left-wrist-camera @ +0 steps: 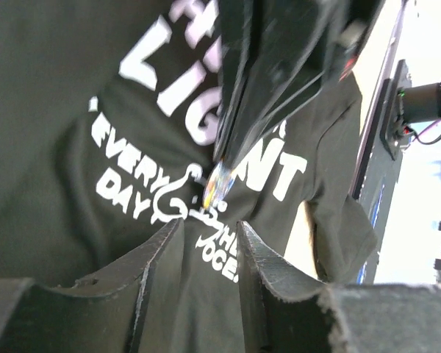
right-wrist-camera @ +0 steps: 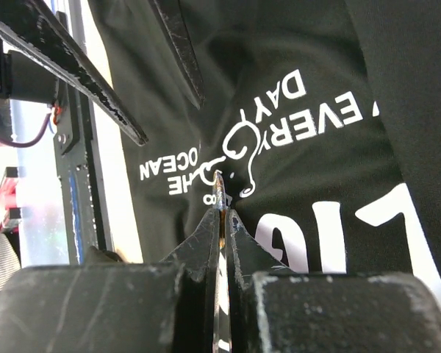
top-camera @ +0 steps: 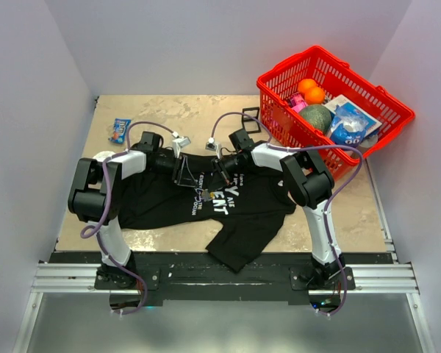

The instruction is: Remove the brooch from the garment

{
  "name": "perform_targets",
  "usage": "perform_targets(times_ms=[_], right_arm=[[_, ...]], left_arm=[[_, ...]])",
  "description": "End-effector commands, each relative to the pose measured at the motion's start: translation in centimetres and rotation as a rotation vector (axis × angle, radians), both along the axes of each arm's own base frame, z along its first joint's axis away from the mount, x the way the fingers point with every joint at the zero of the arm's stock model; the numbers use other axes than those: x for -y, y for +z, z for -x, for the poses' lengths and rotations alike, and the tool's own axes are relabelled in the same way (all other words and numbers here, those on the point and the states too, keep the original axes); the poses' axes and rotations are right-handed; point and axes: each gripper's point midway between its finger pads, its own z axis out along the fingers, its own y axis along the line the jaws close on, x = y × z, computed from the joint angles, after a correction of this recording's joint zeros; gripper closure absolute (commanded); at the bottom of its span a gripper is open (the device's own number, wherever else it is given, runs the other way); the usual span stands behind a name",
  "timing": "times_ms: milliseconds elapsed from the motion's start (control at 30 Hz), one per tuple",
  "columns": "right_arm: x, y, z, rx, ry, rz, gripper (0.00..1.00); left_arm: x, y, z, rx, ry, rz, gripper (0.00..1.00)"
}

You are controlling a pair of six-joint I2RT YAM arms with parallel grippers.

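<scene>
Right gripper (right-wrist-camera: 220, 215) jaws are pinched edge-on onto the brooch (right-wrist-camera: 218, 184), at the small lettering (right-wrist-camera: 169, 165) of the garment (right-wrist-camera: 338, 66). Left gripper (left-wrist-camera: 209, 232) jaws are spread nearby. The garment should be pinned down by the left while the brooch is drawn straight off, slowly.

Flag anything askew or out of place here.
The garment lies rumpled and crooked, one end folded over the table's near edge onto the black rail. The red basket sits tilted at the far right corner, seemingly overhanging the table. Nothing looks spilled or damaged.
</scene>
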Motion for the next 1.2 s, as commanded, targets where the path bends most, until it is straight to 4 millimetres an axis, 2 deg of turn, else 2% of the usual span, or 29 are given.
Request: perform_targets(times_ms=[0, 200, 333, 833, 1167], right_arm=[[-1.1, 3.9, -0.4, 0.046, 0.03, -0.108, 1.0], [-1.2, 4.6, -0.5, -0.018, 0.001, -0.138, 1.0], [-1.2, 4.8, -0.7, -0.026, -0.009, -0.148, 1.0], [-1.1, 4.8, -1.1, -0.046, -0.027, -0.156, 1.0], [-1.2, 4.2, -1.6, -0.043, -0.046, -0.137, 1.0]], left_arm=[[1.4, 2.9, -1.5, 0.1, -0.033, 0.098, 0.64], [2.3, 1.3, -0.5, 0.068, -0.076, 0.075, 0.64], [2.6, 1.0, 0.0, 0.053, -0.091, 0.081, 0.64], [2.5, -0.6, 0.2, 0.007, -0.098, 0.064, 0.67], [3.0, 0.0, 0.8, -0.022, -0.137, 0.12, 0.92]])
